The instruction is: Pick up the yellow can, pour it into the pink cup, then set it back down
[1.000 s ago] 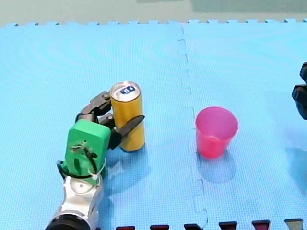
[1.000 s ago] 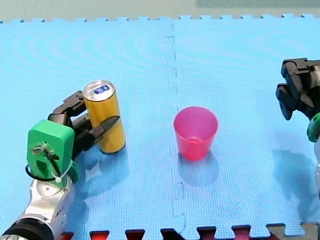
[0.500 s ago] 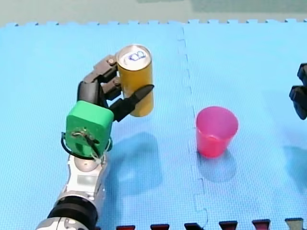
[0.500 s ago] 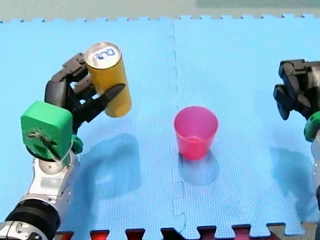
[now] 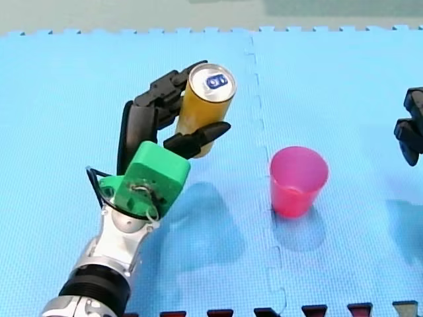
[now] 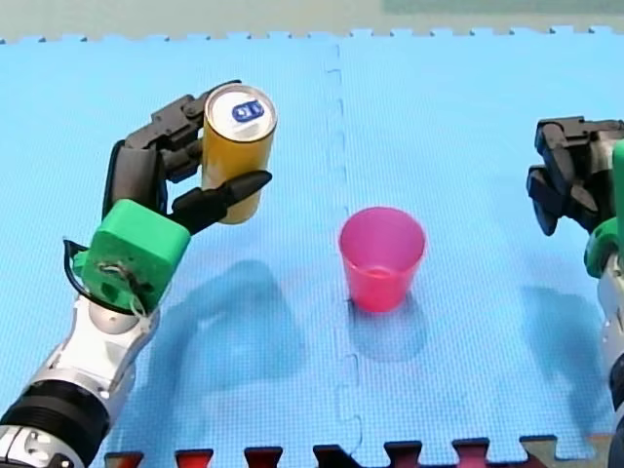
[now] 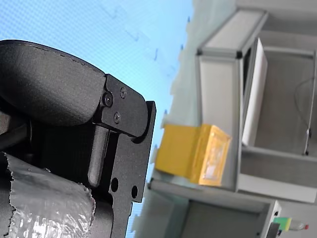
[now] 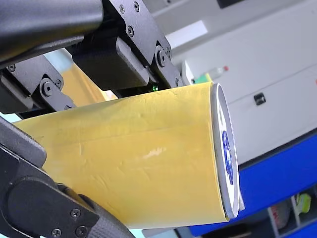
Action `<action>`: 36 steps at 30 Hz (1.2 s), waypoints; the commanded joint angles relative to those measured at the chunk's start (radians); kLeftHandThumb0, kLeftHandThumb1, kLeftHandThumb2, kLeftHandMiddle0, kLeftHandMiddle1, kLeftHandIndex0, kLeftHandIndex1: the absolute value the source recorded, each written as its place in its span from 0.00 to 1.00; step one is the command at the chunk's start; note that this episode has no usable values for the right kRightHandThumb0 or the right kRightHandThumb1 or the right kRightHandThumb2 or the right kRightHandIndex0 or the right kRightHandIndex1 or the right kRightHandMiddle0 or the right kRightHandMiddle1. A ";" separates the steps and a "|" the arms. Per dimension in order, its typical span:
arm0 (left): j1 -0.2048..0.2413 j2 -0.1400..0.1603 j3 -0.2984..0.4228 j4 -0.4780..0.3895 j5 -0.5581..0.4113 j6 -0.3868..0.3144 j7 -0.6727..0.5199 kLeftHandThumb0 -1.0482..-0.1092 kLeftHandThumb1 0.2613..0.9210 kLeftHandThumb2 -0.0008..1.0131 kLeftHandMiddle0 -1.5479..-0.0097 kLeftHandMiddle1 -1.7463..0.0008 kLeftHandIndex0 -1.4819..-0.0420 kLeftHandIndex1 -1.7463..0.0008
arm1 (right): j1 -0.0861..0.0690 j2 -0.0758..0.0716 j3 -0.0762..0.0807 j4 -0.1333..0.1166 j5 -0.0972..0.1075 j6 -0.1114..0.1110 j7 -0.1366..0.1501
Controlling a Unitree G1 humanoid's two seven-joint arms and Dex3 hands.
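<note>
My left hand is shut on the yellow can, holding it in the air above the blue mat, its silver top leaning toward the pink cup. The same can shows close up between the black fingers in the second wrist view. The pink cup stands upright on the mat, to the right of the can and nearer to me. My right hand hangs at the right edge, holding nothing, its fingers curled.
The blue foam mat covers the whole work surface, with a seam running just left of the cup. The first wrist view shows a yellow box on a grey shelf frame beyond the mat.
The left hand has lifted the can off the mat, carried it up and to the right toward the cup, and begun to tilt it. The right hand has barely moved.
</note>
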 commanded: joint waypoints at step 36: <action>-0.192 0.013 -0.267 0.118 0.281 0.078 0.356 0.68 0.80 0.00 0.15 1.00 0.21 1.00 | -0.006 0.007 0.008 0.028 -0.023 -0.044 -0.028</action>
